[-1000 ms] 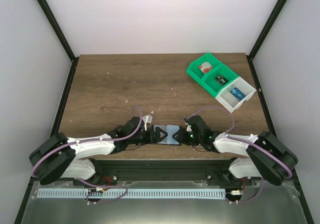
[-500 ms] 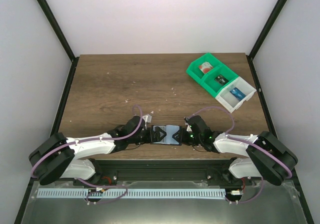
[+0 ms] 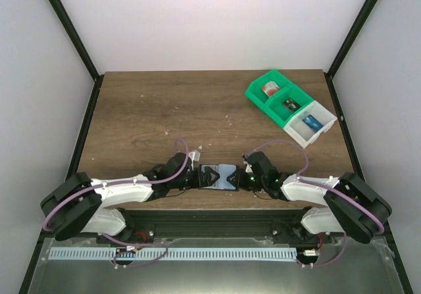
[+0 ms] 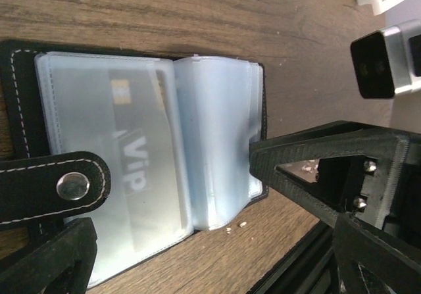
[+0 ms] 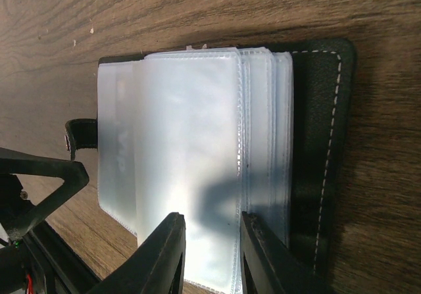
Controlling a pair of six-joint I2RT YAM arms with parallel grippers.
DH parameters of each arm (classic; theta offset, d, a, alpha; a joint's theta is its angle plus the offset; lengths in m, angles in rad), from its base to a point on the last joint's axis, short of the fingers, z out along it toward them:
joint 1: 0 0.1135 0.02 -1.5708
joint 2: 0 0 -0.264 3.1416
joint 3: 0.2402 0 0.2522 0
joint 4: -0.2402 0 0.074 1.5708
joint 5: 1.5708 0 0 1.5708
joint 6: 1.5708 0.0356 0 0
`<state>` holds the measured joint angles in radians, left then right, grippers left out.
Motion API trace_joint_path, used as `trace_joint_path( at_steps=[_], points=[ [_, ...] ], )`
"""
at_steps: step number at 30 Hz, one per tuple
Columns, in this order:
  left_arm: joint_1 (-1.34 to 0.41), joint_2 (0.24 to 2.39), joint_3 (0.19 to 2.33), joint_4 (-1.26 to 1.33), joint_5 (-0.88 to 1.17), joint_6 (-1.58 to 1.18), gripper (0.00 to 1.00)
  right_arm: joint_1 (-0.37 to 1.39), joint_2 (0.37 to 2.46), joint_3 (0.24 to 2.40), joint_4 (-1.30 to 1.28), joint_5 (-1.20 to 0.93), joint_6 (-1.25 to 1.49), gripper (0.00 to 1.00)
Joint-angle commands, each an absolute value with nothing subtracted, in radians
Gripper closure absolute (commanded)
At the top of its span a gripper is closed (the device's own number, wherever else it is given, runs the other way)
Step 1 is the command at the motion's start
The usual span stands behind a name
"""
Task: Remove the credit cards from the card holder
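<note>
- No change: light blue folding card holder stays open, pale VIP credit card still sleeved.
- Left gripper gapes; right gripper sits narrowed, grip unclear.

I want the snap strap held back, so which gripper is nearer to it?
Left. The left gripper stands open across the card holder, one finger right beside the snap strap; the right gripper sits narrowed over the clear sleeves at the holder's opposite edge.
</note>
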<state>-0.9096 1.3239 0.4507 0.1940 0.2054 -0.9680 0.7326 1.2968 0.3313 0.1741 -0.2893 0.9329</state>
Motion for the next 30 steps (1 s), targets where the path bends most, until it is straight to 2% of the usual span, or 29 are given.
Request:
trace_joint_path(
  at_steps=[1,30],
  points=[
    [-0.914,1.355,0.454,0.214,0.21,-0.966,0.0,0.74,1.307,0.313,0.15,-0.28,0.933,0.74],
    [-0.947,1.342,0.498,0.186,0.194,-0.963,0.01,0.74,1.316,0.301,0.169,-0.288,0.935,0.74]
  ],
)
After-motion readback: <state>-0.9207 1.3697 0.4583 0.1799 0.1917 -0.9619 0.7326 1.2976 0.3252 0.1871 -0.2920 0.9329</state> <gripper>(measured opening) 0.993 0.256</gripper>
